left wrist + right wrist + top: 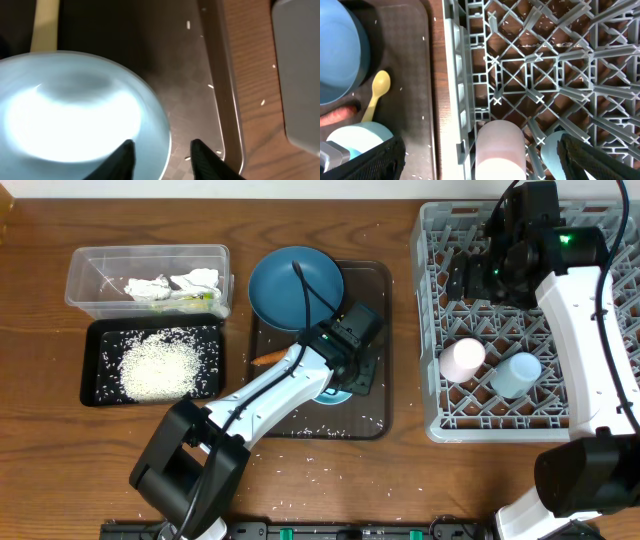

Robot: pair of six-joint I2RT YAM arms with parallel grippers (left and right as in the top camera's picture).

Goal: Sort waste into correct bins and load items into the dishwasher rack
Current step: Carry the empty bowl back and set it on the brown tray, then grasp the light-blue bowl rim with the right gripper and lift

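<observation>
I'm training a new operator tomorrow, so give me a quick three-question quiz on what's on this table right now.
1. True or false: the pink cup sits inside the dishwasher rack.
2. What lies in the black tray? A) napkins B) rice grains C) the carrot
3. Which end effector is open at the rim of the white-and-light-blue bowl?
Key: 1 true; 2 B; 3 the left end effector.
</observation>
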